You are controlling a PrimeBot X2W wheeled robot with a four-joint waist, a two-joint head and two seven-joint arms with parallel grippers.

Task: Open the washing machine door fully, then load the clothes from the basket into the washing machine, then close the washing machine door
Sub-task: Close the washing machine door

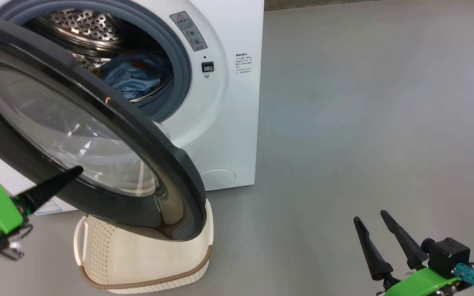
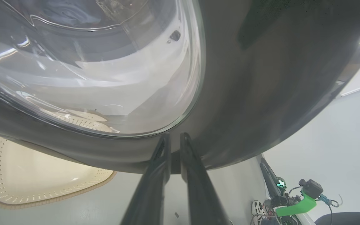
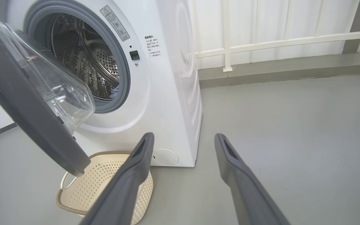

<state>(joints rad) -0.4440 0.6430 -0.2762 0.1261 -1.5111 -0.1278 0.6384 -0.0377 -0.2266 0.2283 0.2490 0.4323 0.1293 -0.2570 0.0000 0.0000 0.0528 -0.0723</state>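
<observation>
The washing machine (image 1: 228,123) stands with its drum exposed, and light blue clothes (image 1: 134,76) lie inside the steel drum. The washing machine door (image 1: 171,164) hangs partly swung, its black rim over the cream basket (image 1: 138,263); the parts of the basket that show hold no clothes. My left gripper (image 1: 74,172) touches the door's outer face at the lower edge of the glass. In the left wrist view the left gripper (image 2: 174,137) has its fingers nearly together, tips against the door's rim (image 2: 245,93), with nothing between them. My right gripper (image 1: 370,220) stands open over the floor at the lower right, holding nothing.
Bare grey floor (image 1: 364,123) spreads to the right of the washer. A white railing and wall (image 3: 261,40) run behind it in the right wrist view, where the right gripper (image 3: 183,137) points at the washer's lower corner (image 3: 167,156) and the basket (image 3: 105,175).
</observation>
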